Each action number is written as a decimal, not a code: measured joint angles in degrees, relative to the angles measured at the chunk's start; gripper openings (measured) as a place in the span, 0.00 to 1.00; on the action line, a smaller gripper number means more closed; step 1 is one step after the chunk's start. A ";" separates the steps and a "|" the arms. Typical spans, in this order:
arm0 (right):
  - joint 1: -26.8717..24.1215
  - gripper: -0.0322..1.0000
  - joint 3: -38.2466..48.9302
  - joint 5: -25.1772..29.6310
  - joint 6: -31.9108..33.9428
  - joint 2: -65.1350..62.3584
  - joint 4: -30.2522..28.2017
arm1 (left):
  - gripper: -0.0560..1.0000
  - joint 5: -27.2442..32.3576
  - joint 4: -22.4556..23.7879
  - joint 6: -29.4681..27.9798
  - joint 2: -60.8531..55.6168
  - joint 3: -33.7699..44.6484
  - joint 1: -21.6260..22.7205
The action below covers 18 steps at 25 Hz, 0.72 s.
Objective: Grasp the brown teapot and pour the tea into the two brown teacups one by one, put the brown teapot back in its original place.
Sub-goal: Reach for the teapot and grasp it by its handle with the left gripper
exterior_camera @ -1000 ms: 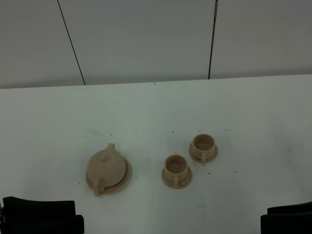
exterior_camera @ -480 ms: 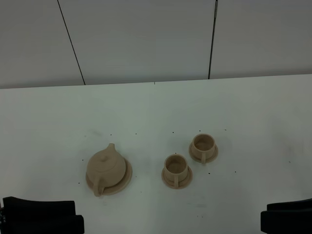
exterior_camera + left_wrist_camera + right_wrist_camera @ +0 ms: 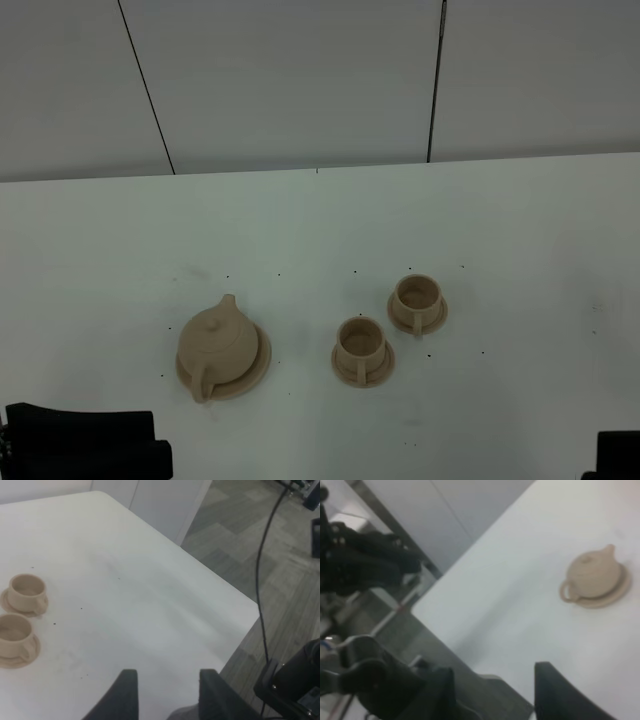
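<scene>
While the left tool [image 3: 170, 692] and right tool [image 3: 495, 690] stand spread and empty, the squat light-tan matte teapot [image 3: 217, 342] sits on its flat round tan disc [image 3: 258, 368] at lower left, with two small tan cylindrical cups [image 3: 361, 340] [image 3: 416, 294] right of it.

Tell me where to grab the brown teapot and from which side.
Probably take the brown teapot by its loop handle, coming from the robot's side: the handle juts toward that side, the spout points away, and the round body offers no flat faces.
</scene>
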 joint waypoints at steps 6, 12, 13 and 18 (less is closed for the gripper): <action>0.00 0.38 -0.16 -2.29 12.27 -8.58 -14.61 | 0.39 -0.17 0.00 0.00 0.00 0.00 0.00; 0.00 0.38 -0.16 -3.05 28.29 -17.85 -34.48 | 0.39 -0.17 0.00 0.00 0.00 0.00 0.00; 0.00 0.38 -0.16 -3.05 30.24 -19.26 -37.26 | 0.39 -0.17 0.00 0.00 0.00 0.00 0.00; 0.00 0.38 0.75 -3.05 39.05 -23.63 -50.95 | 0.39 -0.17 0.00 0.00 0.00 0.00 0.00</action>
